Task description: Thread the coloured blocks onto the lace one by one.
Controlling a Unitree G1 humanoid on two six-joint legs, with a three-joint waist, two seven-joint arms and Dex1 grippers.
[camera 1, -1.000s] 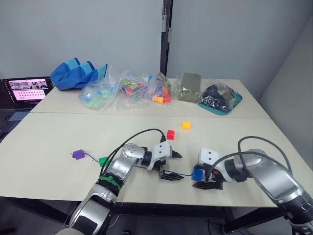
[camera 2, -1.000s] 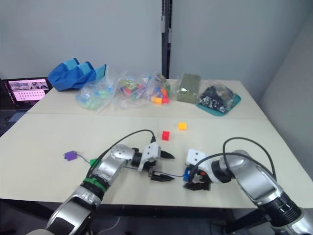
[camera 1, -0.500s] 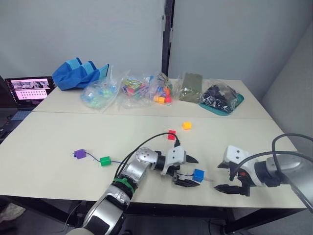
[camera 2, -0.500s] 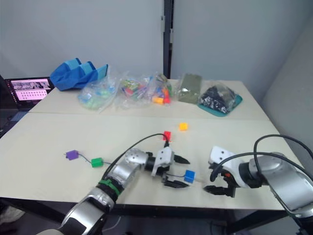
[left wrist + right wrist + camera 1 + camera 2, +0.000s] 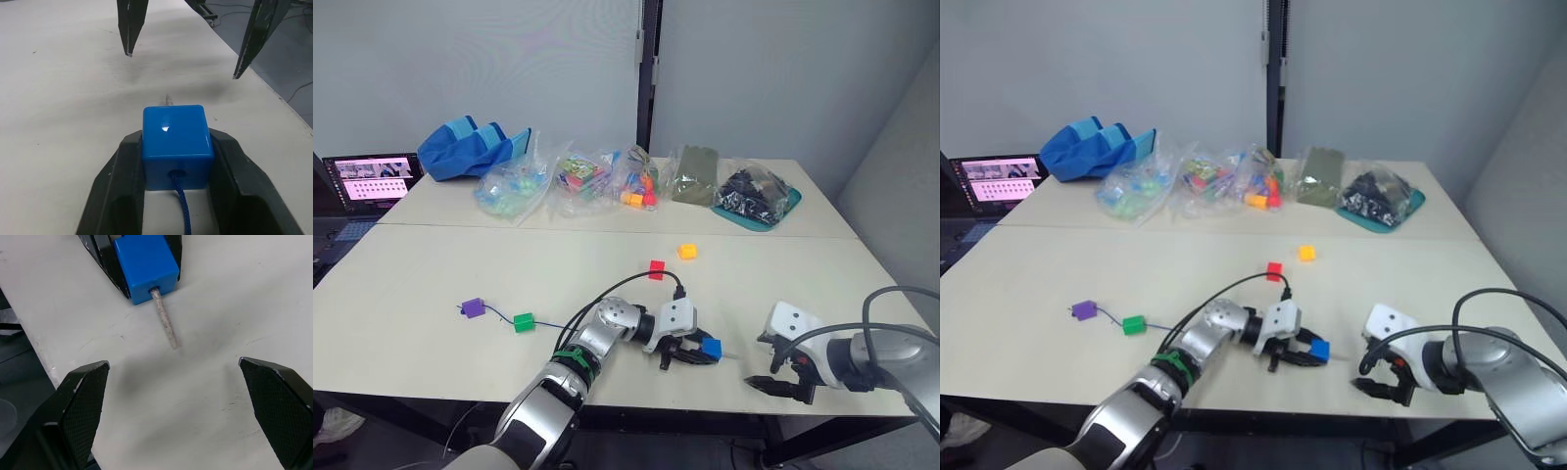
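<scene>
We are clamping the blue cube (image 5: 177,143) between our left gripper (image 5: 697,352) fingers near the table's (image 5: 431,284) front edge. The lace (image 5: 182,205) is entering the cube's hole, and its pale stiff tip (image 5: 164,325) is poking out the far side, lying on the table. Our right gripper (image 5: 781,375) is sitting just beyond, fingers spread wide and empty. The green cube (image 5: 523,321) and purple piece (image 5: 473,307) are already sitting on the lace to the left; the red cube (image 5: 656,269) and orange-yellow cube (image 5: 686,251) are lying loose farther back.
</scene>
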